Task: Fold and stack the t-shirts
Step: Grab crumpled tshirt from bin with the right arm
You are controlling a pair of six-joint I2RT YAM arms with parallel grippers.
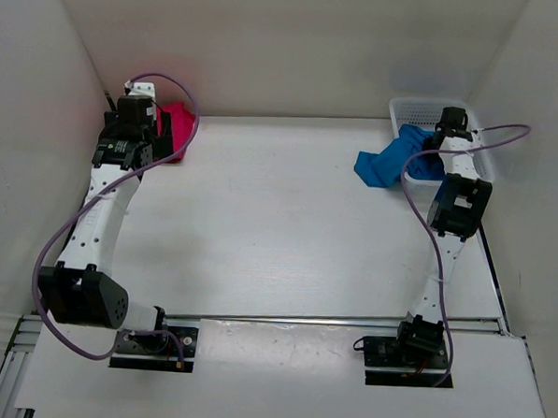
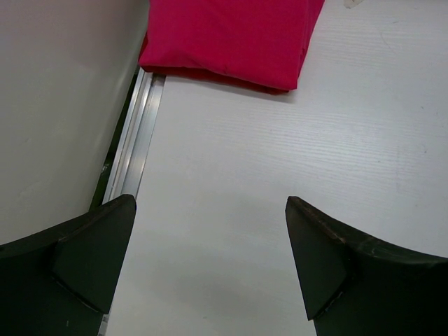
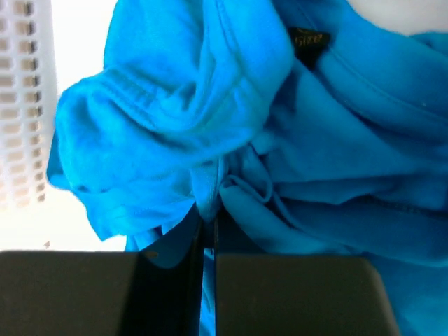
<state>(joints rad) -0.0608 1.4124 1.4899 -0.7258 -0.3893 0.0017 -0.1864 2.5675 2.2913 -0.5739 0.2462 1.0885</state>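
- The blue shirt (image 3: 294, 140) is lying crumpled at the far right of the table (image 1: 278, 228), partly spilling out of the basket (image 1: 425, 110) onto the tabletop.
- My right pincer (image 3: 208, 241) is clamping a bunched fold of the blue shirt, with my jaws pressed together on the cloth.
- The basket's white mesh is showing just left of that bunch in my right wrist view.
- The pink shirt (image 2: 231, 38) is sitting folded flat in the far left corner, next to the wall (image 2: 56, 105) and a metal rail (image 2: 136, 140).
- My left pincer (image 2: 210, 210) is hovering over bare table just short of the pink shirt, jaws standing wide apart and gripping nothing.
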